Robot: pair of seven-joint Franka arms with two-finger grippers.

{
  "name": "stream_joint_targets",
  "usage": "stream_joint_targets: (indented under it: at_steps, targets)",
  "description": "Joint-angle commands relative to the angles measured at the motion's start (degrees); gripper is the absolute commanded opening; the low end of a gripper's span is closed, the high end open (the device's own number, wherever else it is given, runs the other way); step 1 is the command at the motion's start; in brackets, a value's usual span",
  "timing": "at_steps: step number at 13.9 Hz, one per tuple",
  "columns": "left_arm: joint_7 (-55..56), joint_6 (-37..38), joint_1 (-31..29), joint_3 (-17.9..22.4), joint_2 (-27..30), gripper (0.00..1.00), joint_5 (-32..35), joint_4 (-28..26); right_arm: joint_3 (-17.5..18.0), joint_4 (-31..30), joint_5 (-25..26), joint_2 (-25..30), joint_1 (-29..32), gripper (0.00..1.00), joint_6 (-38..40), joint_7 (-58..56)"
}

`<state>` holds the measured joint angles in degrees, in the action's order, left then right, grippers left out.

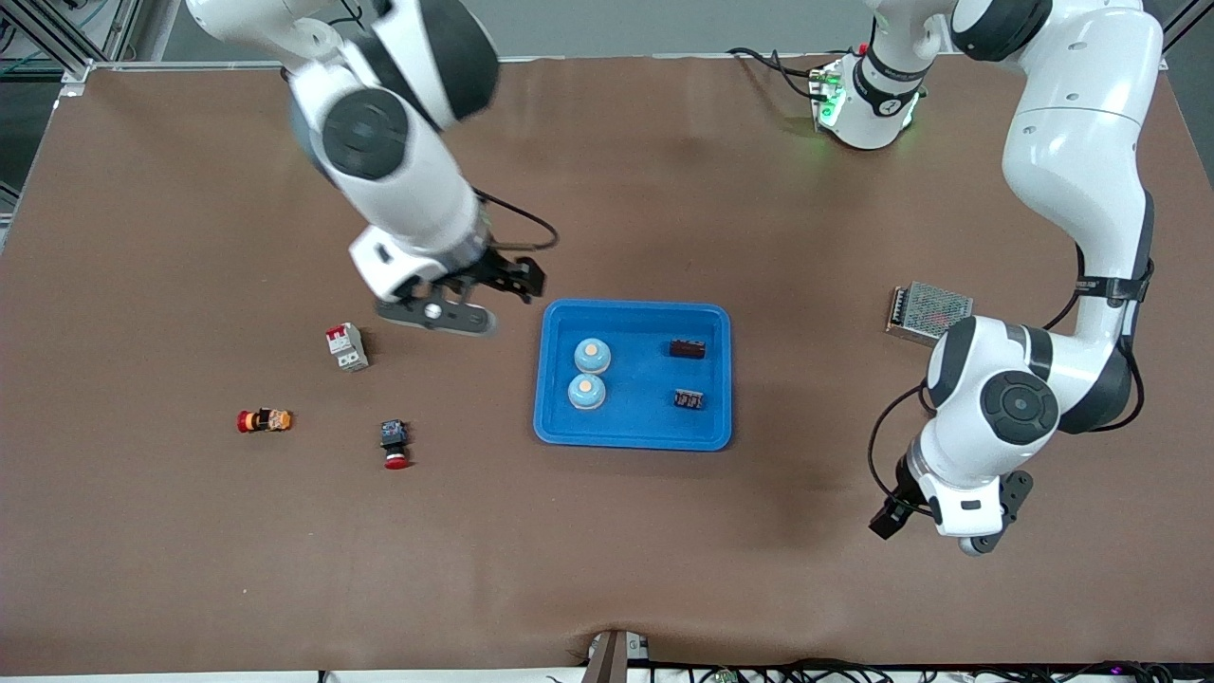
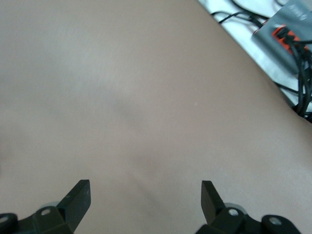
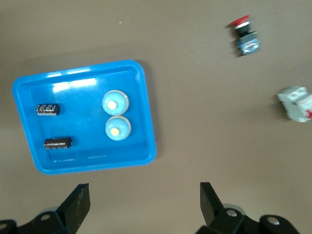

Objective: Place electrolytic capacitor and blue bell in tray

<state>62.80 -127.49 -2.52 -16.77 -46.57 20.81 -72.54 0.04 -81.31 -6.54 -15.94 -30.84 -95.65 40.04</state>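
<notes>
The bright-blue tray lies mid-table. In it are two light-blue bells and two dark electrolytic capacitors. The right wrist view shows the tray, the bells and the capacitors. My right gripper is open and empty, over bare table beside the tray's corner toward the right arm's end. My left gripper is open and empty, over bare table toward the left arm's end.
A white circuit breaker, a red push button and a small orange-red part lie toward the right arm's end. A metal-mesh power supply lies near the left arm. A grey box with cables lies off the table's edge.
</notes>
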Motion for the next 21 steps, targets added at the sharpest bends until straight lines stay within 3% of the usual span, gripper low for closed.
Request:
stream_joint_targets:
  at_steps: [1,5,12,16,21]
  targets:
    - [-8.9,-3.6,0.7,2.4,-3.3,1.0,-0.9,3.6,0.6,-10.0,-1.0,11.6,3.4,1.0,1.3,-5.7]
    - [-12.9,-10.0,0.9,3.7,-10.7,1.0,-0.9,10.7,0.5,-13.7,-0.5,18.7,11.4,1.0,7.0,-17.5]
    - [-14.0,-11.2,3.4,4.7,-11.1,1.0,-1.0,10.7,0.5,-16.5,1.4,23.8,26.2,1.0,9.3,-35.9]
    - [-26.2,-0.9,4.4,5.3,-8.2,1.0,-2.6,10.7,0.5,-16.5,4.2,23.8,32.6,1.0,8.7,-38.1]
    - [-30.7,18.0,4.4,5.5,2.2,1.0,-6.8,10.7,0.5,-16.0,5.7,23.5,35.2,1.0,8.2,-40.8]
